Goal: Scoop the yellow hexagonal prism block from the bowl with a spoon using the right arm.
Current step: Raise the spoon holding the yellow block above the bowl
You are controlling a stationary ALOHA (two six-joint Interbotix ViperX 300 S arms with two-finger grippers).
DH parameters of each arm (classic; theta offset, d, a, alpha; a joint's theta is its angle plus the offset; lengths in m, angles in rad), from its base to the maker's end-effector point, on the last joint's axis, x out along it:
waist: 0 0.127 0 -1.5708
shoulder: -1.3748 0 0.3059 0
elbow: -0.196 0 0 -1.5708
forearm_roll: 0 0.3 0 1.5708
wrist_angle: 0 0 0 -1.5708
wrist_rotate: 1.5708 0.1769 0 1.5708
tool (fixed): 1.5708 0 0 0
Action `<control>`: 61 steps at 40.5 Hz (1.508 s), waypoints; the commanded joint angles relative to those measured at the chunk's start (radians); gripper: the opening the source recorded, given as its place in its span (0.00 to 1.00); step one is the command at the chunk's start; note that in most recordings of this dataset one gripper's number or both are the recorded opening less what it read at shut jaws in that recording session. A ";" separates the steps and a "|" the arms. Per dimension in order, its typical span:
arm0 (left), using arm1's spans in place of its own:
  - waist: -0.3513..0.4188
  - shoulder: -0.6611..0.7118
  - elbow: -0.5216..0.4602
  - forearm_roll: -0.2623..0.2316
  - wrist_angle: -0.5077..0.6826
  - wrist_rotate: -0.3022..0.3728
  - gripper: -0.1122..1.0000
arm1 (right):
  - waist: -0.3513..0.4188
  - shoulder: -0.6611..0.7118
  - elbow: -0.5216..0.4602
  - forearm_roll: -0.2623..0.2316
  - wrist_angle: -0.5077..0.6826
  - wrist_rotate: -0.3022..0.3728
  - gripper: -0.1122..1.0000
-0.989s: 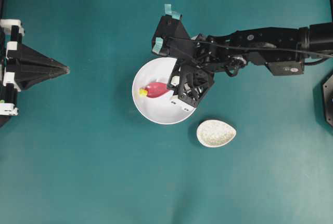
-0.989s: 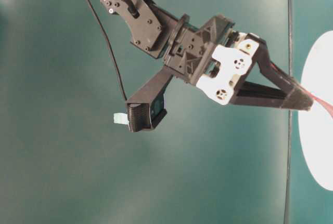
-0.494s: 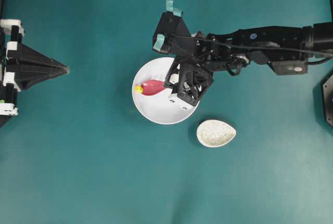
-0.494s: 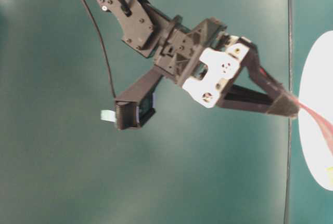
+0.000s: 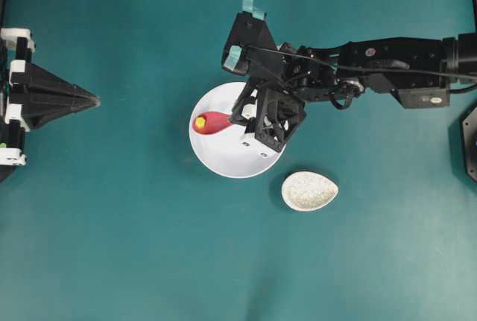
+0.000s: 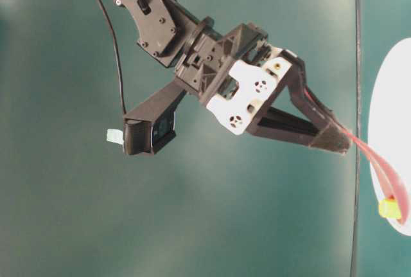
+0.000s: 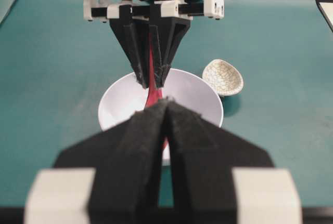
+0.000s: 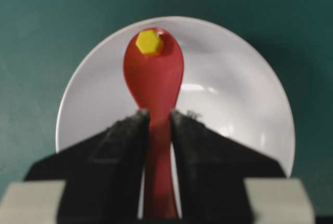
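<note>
Block (image 5: 200, 121) in the spoon (image 5: 213, 122) head, spoon over the bowl (image 5: 223, 159) — left side, spoon rest (image 5: 309, 191) just right of the bowl

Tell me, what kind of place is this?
Probably a robot test bench: two black arms, the right gripper holding a spoon, a white bowl, all on a teal table.

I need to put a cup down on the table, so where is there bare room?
Bare cloth lies between the left end effector and the bowl, and all along the near side below the spoon rest. It is crowded where the right end effector holds the spoon over the bowl.
</note>
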 commanded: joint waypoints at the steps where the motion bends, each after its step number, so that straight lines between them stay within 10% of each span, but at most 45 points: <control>1: -0.002 0.006 -0.012 0.003 -0.006 0.000 0.10 | 0.005 -0.037 -0.008 0.000 -0.018 -0.002 0.29; 28: -0.002 0.006 -0.012 0.002 0.003 -0.002 0.10 | 0.057 -0.291 0.282 0.000 -0.474 0.000 0.29; 61: -0.002 -0.015 -0.017 0.003 -0.005 0.002 0.10 | 0.060 -0.402 0.353 0.000 -0.499 0.000 0.29</control>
